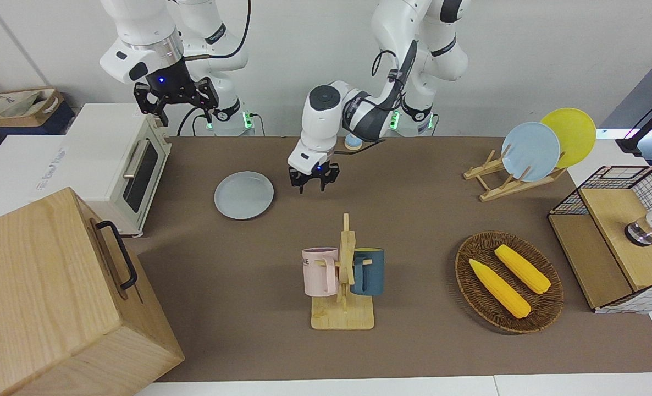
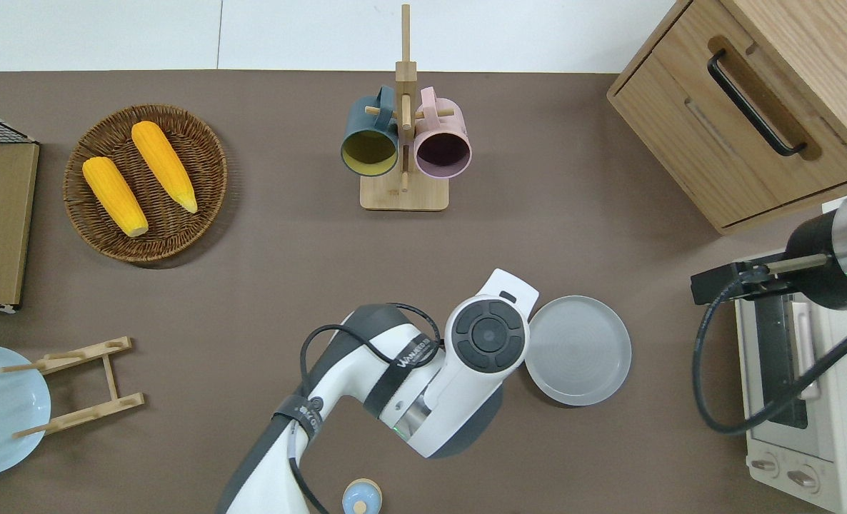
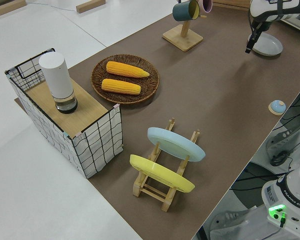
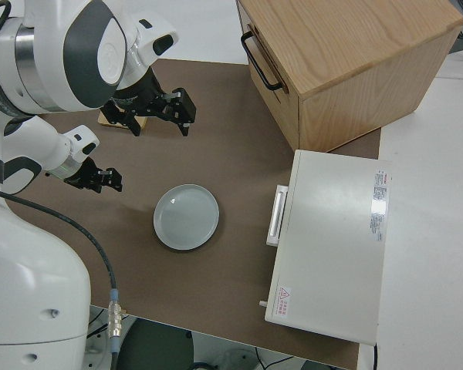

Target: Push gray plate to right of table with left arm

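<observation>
The gray plate [image 1: 243, 194] lies flat on the brown table [image 1: 414, 220], toward the right arm's end and near the toaster oven; it also shows in the overhead view [image 2: 578, 350] and the right side view [image 4: 186, 216]. My left gripper [image 1: 310, 184] is open and empty. It hangs just above the table beside the plate, on the side toward the left arm's end, with a small gap between them [image 4: 100, 179]. In the overhead view the wrist hides its fingers. My right gripper [image 1: 184, 113] is open and its arm is parked.
A white toaster oven [image 1: 122, 159] and a wooden cabinet [image 1: 56, 297] stand at the right arm's end. A mug rack [image 1: 343, 275] stands mid-table, farther from the robots. A corn basket [image 1: 508, 281], a plate rack [image 1: 515, 176] and a wire basket [image 1: 614, 242] fill the left arm's end.
</observation>
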Controlling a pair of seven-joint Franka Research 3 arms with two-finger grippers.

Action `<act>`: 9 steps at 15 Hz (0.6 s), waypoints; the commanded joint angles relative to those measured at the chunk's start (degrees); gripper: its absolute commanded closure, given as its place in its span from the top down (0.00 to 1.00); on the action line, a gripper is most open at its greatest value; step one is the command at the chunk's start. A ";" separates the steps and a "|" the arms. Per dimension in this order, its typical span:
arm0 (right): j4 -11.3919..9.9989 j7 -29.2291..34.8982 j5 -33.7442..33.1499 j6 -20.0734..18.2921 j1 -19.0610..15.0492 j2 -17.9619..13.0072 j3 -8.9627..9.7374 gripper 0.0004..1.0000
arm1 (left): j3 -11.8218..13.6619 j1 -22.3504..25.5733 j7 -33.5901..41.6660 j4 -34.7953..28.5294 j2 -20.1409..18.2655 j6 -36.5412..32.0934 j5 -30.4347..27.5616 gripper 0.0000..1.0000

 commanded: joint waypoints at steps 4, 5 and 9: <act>-0.03 -0.15 0.46 -0.69 -0.62 -0.43 0.23 0.98 | -0.23 11.88 17.40 -8.70 -12.40 -10.27 -0.40 0.73; 0.05 -0.15 0.46 -0.69 -0.62 -0.43 0.32 0.98 | -0.23 14.85 21.78 -8.62 -13.62 -12.72 -0.48 0.75; -0.03 -0.15 0.55 -0.69 -0.62 -0.43 0.32 0.98 | -0.14 25.05 34.80 -5.91 -16.88 -20.72 -0.49 0.88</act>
